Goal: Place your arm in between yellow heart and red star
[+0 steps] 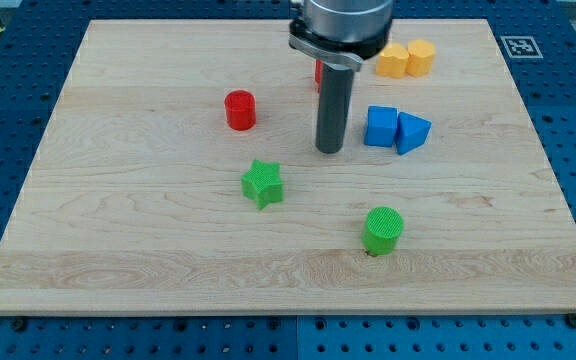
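A: Where does my tip (329, 150) sit on the worktop (148, 260)?

B: Near the middle. Just to its right in the view stand a blue cube (380, 127) and a blue triangular block (412, 132), touching each other but apart from the tip. To its left and a little toward the view's top stands a red cylinder (240, 110). Toward the view's bottom are a green star (262, 183), slightly left, and a green cylinder (382, 230), slightly right.

A: And the two task blocks?

B: Both lie beyond the tip, toward the view's top. A sliver of a red block (318, 72) shows at the rod's left edge, under the arm's collar; I judge it to be the red star, though its shape is hidden. To the upper right sit two yellow blocks touching: a yellow one (393, 61) nearer the rod, and another yellow block (421, 57) beyond it. Which is the heart I cannot tell.

A: Is there a hand to report, open or closed?

B: None; the arm ends in a plain rod, so nothing grips.

A: How far along are we?

B: Not done, I judge. The tip stands lower in the view than the gap between red and yellow. It must slide toward the view's top and slightly right, without knocking either block.
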Controlling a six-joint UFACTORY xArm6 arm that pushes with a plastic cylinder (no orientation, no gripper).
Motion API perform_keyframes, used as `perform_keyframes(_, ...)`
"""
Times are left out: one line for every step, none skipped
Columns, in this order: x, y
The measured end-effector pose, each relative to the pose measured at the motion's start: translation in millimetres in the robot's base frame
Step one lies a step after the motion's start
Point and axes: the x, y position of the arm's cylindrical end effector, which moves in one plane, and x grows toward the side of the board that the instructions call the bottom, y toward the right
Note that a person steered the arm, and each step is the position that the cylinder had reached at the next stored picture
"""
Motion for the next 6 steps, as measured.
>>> perform_keyframes(-17.1,-18.4)
perform_keyframes(-38.7,-20.2)
perform_keyframes(-59.6,-18.9)
perform_keyframes(-60.6,-3.6)
perform_keyframes(-60.6,13.0)
perform_keyframes(-60.6,44.4)
